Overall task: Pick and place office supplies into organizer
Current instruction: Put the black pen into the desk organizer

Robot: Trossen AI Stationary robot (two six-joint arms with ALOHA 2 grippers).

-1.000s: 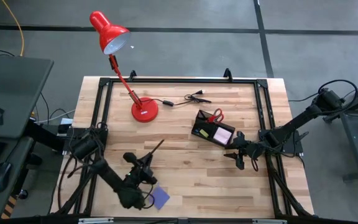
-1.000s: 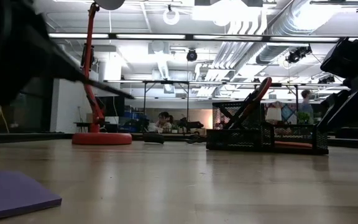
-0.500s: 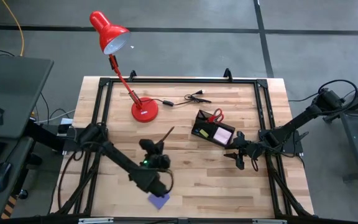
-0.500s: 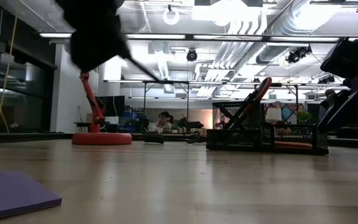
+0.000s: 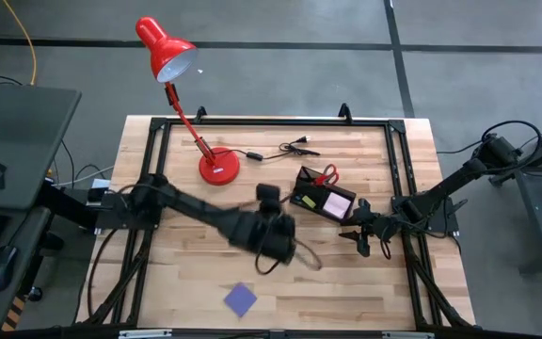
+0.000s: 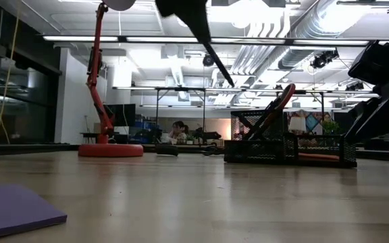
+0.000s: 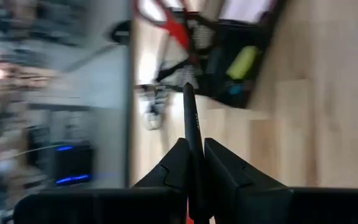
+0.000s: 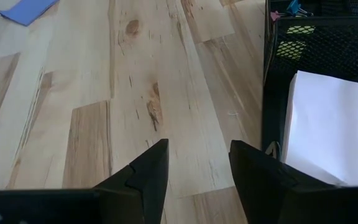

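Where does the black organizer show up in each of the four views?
High view: organizer sits right of the table's centre, between both arms.
Low view: it stands far back, right of centre.
Left wrist view: it lies ahead of the pen clamped in the left gripper.
Right wrist view: its mesh wall shows beside the open right gripper.
Shared landmark: the red-handled scissors standing in it, also seen in the low and left wrist views.

Robot body, both arms.
Matte black jointed links, black cabling along them; right gripper (image 8: pixel 194 165) fingers (image 8: pixel 148 171) angular, dark.
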